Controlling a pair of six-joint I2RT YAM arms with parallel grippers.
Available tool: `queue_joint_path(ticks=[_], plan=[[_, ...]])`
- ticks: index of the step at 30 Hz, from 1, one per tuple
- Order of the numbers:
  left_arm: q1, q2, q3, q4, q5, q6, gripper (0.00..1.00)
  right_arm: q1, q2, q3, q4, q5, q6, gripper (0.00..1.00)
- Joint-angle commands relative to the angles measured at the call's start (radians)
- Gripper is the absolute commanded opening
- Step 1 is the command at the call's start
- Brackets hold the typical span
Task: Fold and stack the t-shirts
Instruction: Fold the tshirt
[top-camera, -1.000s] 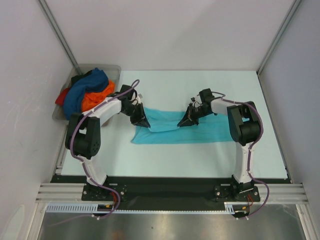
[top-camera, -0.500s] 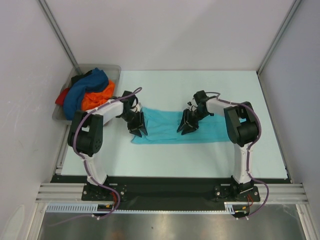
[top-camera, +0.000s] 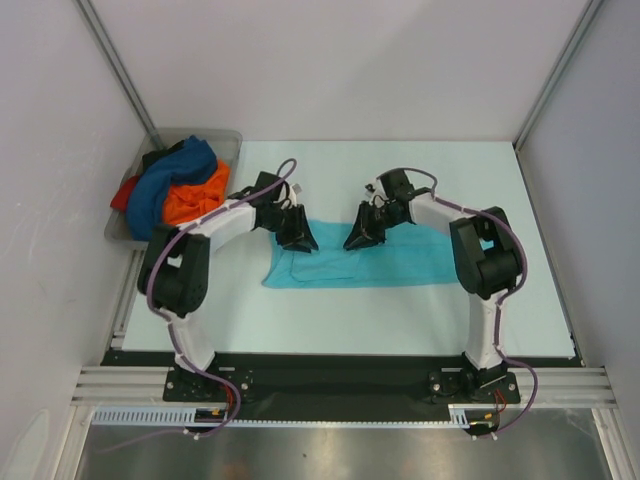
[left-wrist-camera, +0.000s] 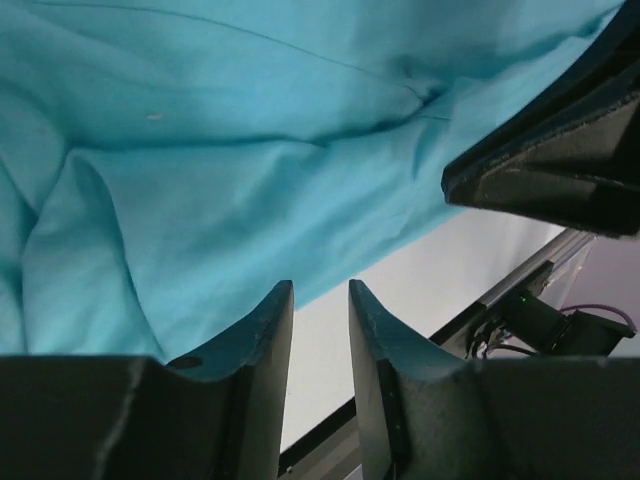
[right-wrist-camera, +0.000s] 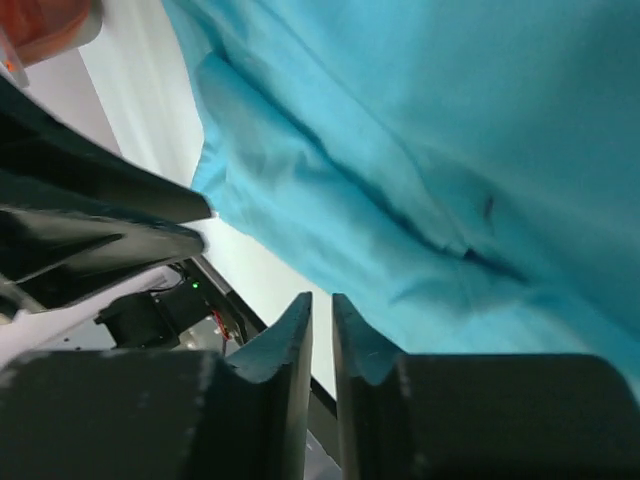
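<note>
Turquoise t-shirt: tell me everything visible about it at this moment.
The turquoise t-shirt is soft, plain, creased cloth. It looks folded into a long band and lies flat on the white table. The left gripper and right gripper hang above it, jaws slightly apart and empty. Whether they touch the cloth cannot be told.

Pale table (top-camera: 400, 310) bears turquoise t-shirt (top-camera: 400, 265) and grey tray (top-camera: 225, 140).

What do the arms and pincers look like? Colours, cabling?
Left arm and right arm: white links, bulky black joints, a purple cable along each. Left pincer and right pincer: matte black, two tapered wedge-shaped fingers each.
</note>
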Motion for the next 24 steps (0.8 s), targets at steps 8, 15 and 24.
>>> queue_joint_path(ticks=[8, 15, 24], plan=[[0.011, 0.216, -0.011, 0.115, -0.090, 0.069, 0.32, -0.044, 0.178, -0.078, 0.166, -0.096, -0.020, 0.07], [0.019, 0.106, -0.037, 0.083, -0.232, 0.136, 0.36, -0.134, 0.158, -0.091, 0.141, -0.092, -0.103, 0.18], [-0.020, -0.245, -0.129, 0.032, -0.247, 0.052, 0.50, -0.116, -0.080, -0.068, -0.047, 0.053, -0.094, 0.42]])
